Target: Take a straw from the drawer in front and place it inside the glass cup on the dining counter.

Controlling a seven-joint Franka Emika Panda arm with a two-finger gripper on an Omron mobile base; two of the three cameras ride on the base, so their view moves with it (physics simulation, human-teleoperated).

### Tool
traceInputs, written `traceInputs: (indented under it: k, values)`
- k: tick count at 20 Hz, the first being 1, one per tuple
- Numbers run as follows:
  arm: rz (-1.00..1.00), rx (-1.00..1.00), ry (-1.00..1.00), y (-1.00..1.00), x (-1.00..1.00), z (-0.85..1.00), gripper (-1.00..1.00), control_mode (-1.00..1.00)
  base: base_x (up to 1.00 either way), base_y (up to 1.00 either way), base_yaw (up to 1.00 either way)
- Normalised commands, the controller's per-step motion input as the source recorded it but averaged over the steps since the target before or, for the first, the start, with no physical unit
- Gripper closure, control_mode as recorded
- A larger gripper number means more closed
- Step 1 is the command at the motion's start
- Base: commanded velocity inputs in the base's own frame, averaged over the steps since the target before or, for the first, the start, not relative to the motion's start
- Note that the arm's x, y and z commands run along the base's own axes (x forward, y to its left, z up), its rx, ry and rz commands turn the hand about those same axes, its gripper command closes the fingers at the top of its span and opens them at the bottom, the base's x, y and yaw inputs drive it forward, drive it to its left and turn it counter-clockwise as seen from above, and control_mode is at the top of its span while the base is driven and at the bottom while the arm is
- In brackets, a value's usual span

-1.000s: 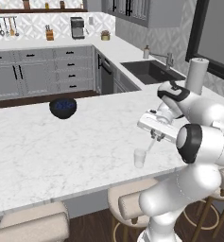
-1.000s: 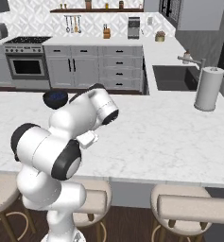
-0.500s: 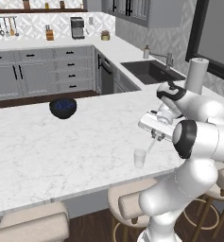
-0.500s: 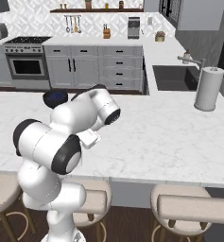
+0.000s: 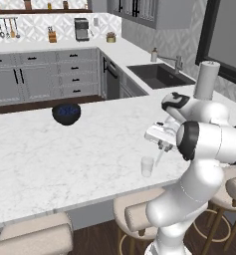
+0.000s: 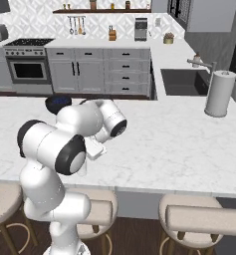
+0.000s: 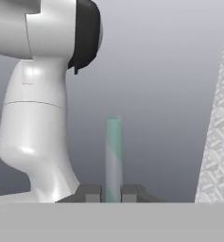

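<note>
Leftmost on the tabletop (image 5: 50,159), a white marble surface with grey veins, a dark round bowl (image 5: 66,113) with a blue-speckled inside was seen standing well apart from the other things. Farther right, near the overhanging front edge, the glass cup (image 5: 147,166) was found upright and clear. Just above and to the right of it, the gripper (image 5: 163,148) was held at the end of the white arm, and the straw (image 5: 159,158) was seen as a thin pale stick slanting down from it toward the cup; whether its lower end had entered the rim could not be told. In the hand view, the straw (image 7: 113,158) was shown as a pale stick with a greenish tint, rising straight up between the two dark fingertips (image 7: 90,193), which were pressed closely against it on both sides, so the gripper (image 7: 112,194) was closed narrowly on the straw. Behind the arm, at the far side of the tabletop, a tall white cylinder roll (image 5: 206,79) was seen upright, and behind it a dark sink (image 5: 159,75) with a faucet was set into the back counter. In the right base view, the same roll (image 6: 218,93) was seen at the right, with the bowl (image 6: 58,103) partly hidden behind the arm at the left. Beige round stools (image 5: 139,216) were lined up below the tabletop's edge.
</note>
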Motion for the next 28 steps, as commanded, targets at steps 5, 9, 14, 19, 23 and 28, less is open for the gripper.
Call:
traceInputs:
  k: [5,9,14,19,23,28]
  values:
    - [0.0,0.0,0.05,0.0,0.04,-0.05,1.0,-1.0,0.0,0.0,0.0]
    - [0.0,0.0,0.01,0.0,0.05,0.0,1.0,-1.0,0.0,0.0,0.0]
    - [0.0,0.0,0.01,0.0,0.03,0.0,1.0,-1.0,0.0,0.0,0.0]
    - [0.0,0.0,0.0,0.0,0.08,0.0,1.0,-1.0,0.0,0.0,0.0]
    - [0.0,0.0,0.0,0.0,0.12,0.0,1.0,-1.0,0.0,0.0,0.0]
    - [0.0,0.0,0.0,0.0,0.2,0.0,1.0,-1.0,0.0,0.0,0.0]
